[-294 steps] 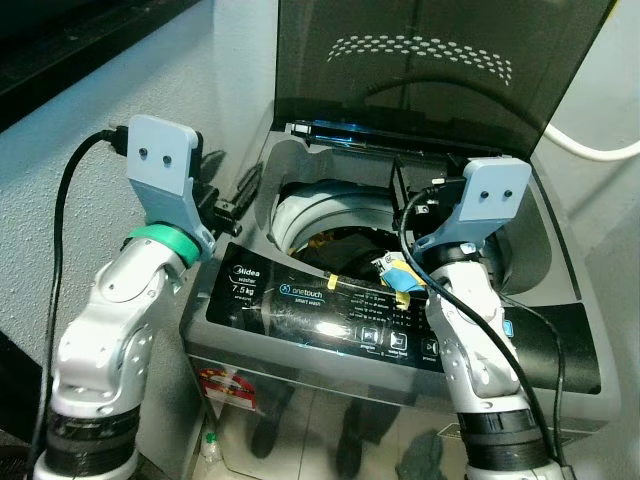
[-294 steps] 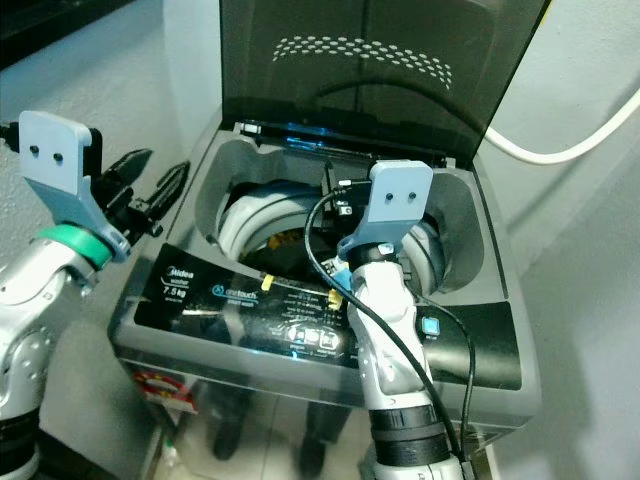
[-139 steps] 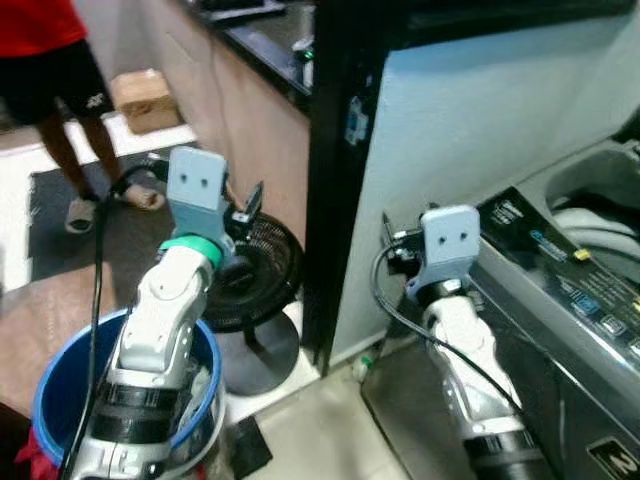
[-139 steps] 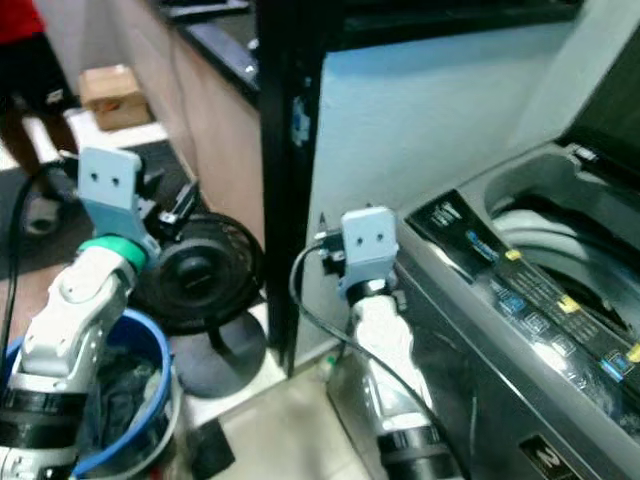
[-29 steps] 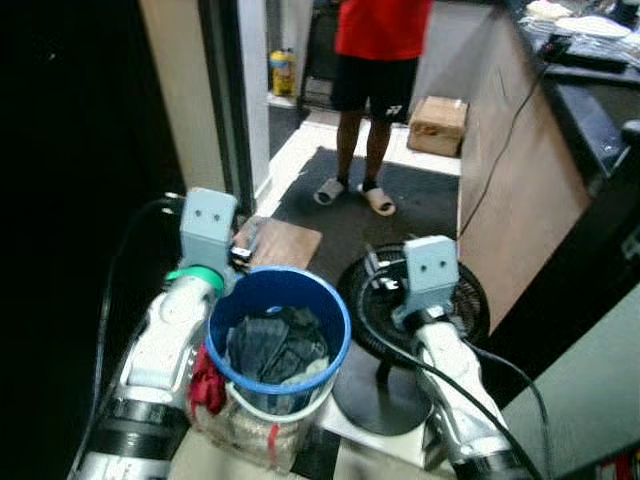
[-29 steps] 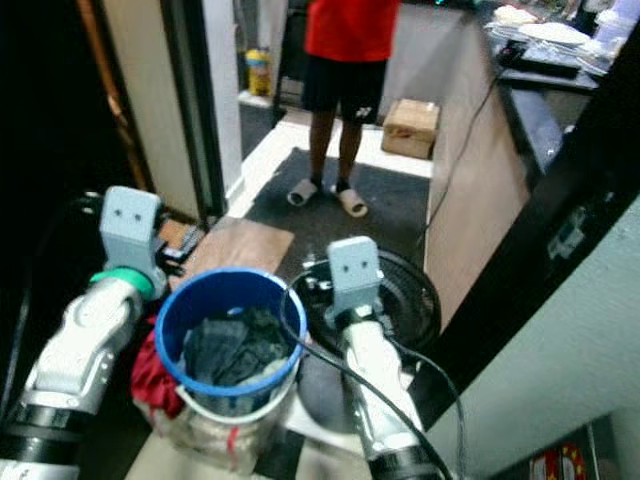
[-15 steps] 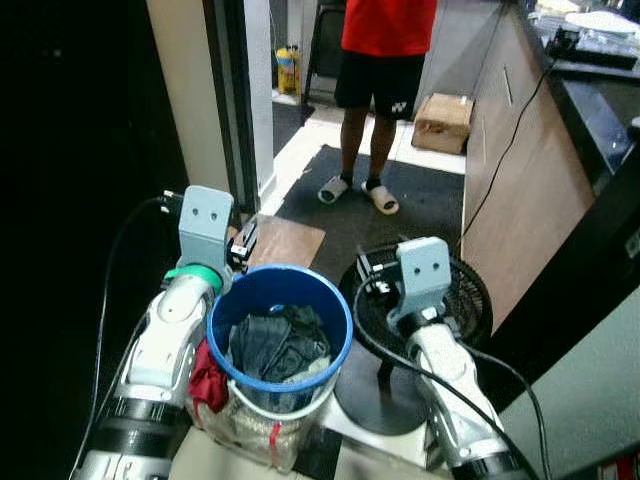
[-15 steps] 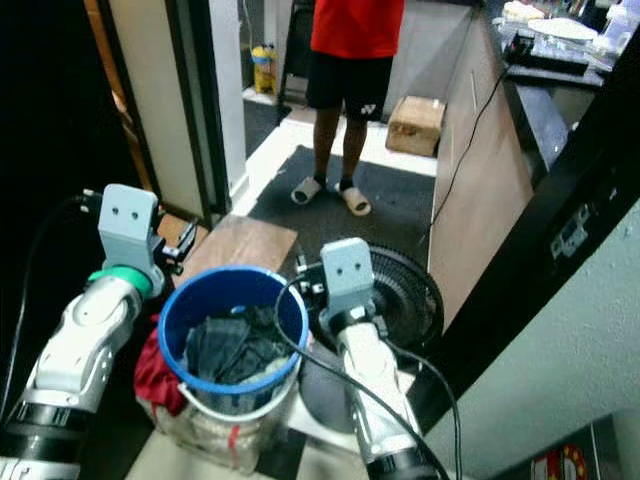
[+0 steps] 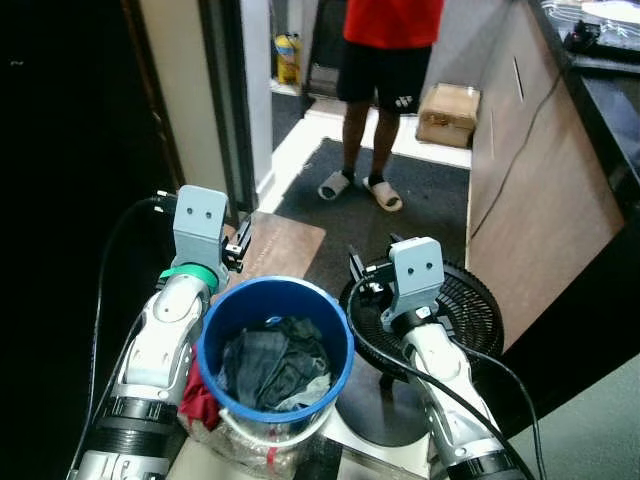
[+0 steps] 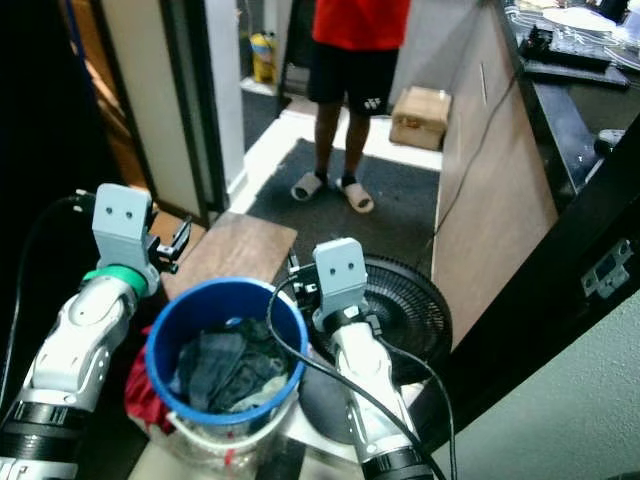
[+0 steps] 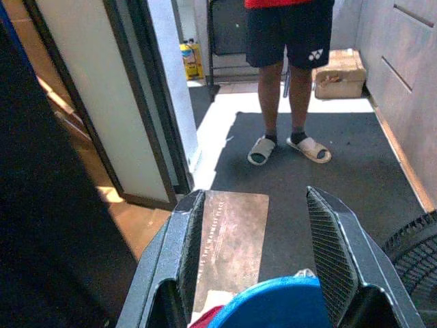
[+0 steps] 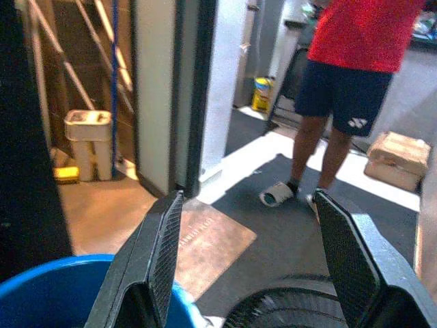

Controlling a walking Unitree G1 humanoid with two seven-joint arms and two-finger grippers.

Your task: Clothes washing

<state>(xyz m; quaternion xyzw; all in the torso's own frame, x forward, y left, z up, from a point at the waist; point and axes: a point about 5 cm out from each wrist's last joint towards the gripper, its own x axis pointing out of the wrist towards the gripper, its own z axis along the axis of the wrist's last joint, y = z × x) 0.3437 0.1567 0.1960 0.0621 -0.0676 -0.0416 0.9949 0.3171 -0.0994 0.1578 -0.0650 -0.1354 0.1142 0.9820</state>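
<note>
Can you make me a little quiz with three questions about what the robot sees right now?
1. True or false: the blue bucket is empty.
2. What stands on the floor beside the bucket, on the robot's right? A) a black fan B) a chair C) a bicycle
3. Fill in: the person stands on a dark ____.

Key:
1. False, clothes lie inside.
2. A, the fan.
3. Mat.

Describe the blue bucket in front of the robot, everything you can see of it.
The blue bucket is round with a bright blue rim and wall, plastic by its look, standing upright on the floor between the two arms. Dark grey clothes fill it in a crumpled heap below the rim. A red cloth hangs at its outer side near the left arm. A black floor fan lies close beside it. Both grippers hover open beyond its rim, not touching.
</note>
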